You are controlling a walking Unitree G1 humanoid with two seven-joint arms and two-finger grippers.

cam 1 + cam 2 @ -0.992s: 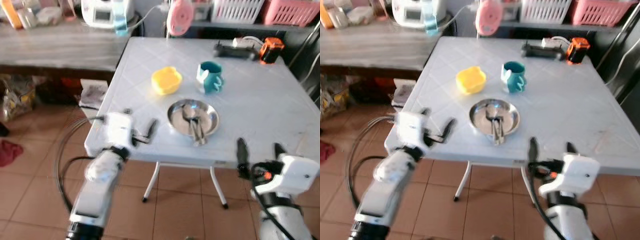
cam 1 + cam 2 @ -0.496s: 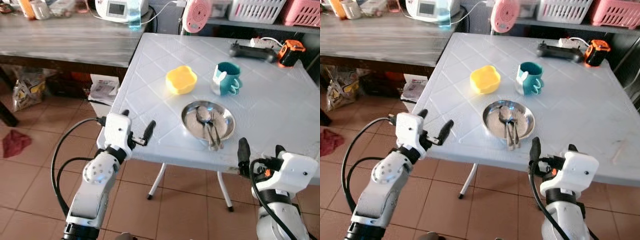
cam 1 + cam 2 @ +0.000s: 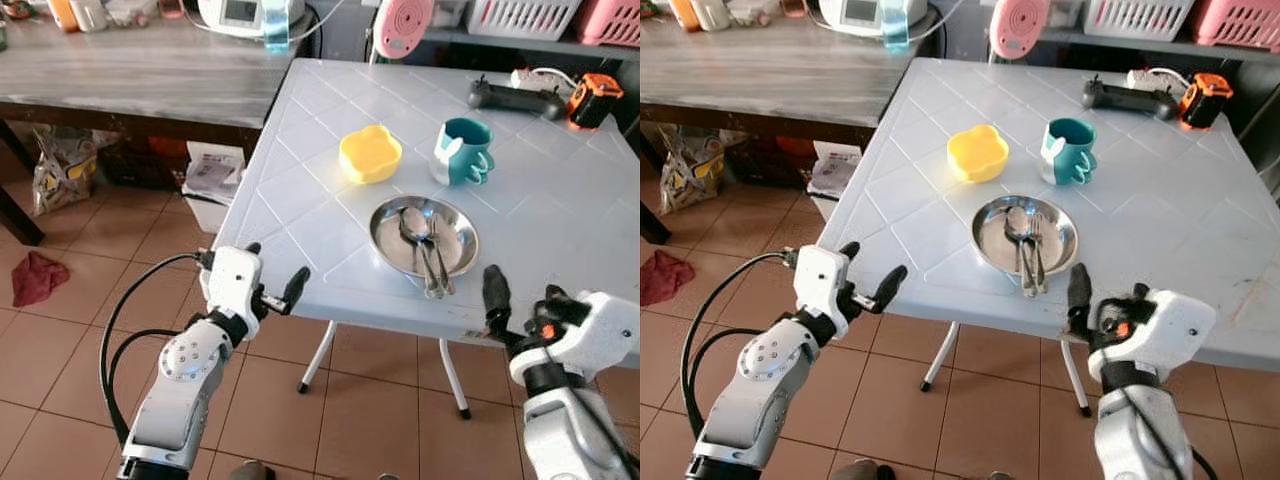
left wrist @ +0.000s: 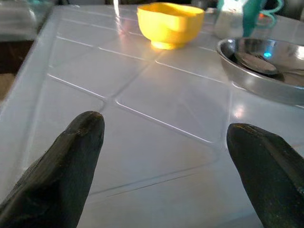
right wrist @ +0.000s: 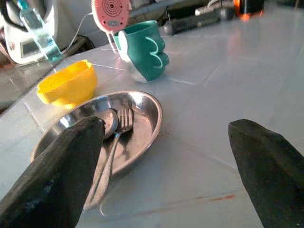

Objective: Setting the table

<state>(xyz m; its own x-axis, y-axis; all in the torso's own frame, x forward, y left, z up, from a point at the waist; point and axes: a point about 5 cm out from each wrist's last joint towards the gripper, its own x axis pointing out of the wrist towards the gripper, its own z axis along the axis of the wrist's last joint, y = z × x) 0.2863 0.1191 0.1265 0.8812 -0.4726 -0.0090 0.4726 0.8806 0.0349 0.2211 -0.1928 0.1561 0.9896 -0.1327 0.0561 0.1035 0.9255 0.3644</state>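
No writing can be read on any of the things. The left gripper (image 3: 272,283) hovers at the near left corner of the white plastic table (image 3: 560,220) with moulded diamond grooves, fingers spread apart. On the table stand a glossy yellow scalloped bowl (image 3: 370,154), a round shiny steel plate (image 3: 424,235) holding a metal spoon (image 3: 410,232) and fork (image 3: 437,255), and a teal mug (image 3: 462,150) behind. The right gripper (image 3: 1103,298) moves at the near edge, fingers parted.

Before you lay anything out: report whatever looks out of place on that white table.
The spoon and fork lie piled inside the steel plate, handles over its near rim, not beside it. A black controller and orange gadget sit at the far edge.
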